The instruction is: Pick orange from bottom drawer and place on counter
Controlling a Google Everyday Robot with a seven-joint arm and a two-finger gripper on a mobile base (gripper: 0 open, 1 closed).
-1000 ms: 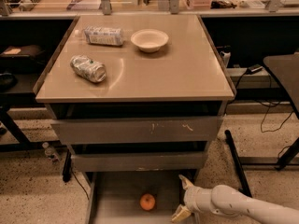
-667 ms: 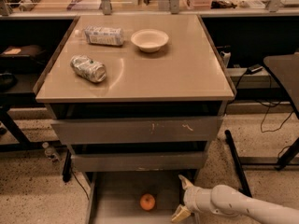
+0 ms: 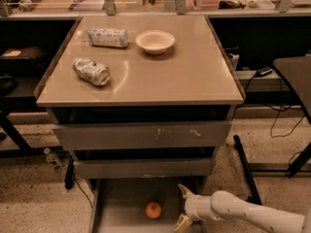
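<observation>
The orange (image 3: 153, 210) lies on the flat grey floor of the pulled-out bottom drawer (image 3: 119, 205), near its middle. My gripper (image 3: 182, 207) reaches in from the lower right on a white arm, just right of the orange and not touching it. Its two fingers are spread, one (image 3: 184, 191) above and one below, with nothing between them. The tan counter (image 3: 194, 76) tops the grey cabinet above.
On the counter sit a white bowl (image 3: 155, 41), a crushed can (image 3: 91, 71) on its side and a lying plastic bottle (image 3: 107, 37). Two upper grey drawers (image 3: 141, 136) overhang the open drawer. A dark table leg (image 3: 245, 166) stands right of the cabinet.
</observation>
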